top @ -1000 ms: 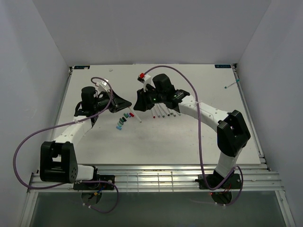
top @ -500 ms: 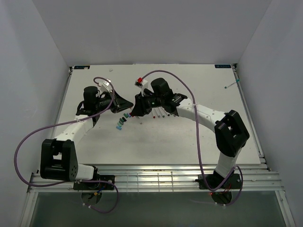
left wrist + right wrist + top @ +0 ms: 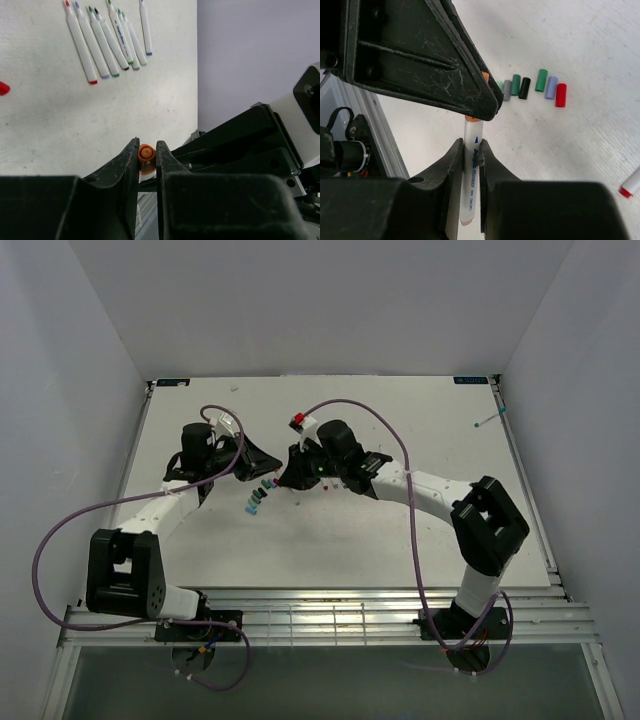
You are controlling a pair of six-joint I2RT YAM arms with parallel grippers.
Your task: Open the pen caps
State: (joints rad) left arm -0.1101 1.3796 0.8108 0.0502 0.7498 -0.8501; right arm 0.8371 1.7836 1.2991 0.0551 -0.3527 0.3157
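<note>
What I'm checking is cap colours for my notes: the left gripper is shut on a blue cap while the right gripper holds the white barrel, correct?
Not quite. The cap between the left gripper's fingers is orange, not blue, as the left wrist view shows. The rest stands: the right gripper is shut on the white barrel.
</note>
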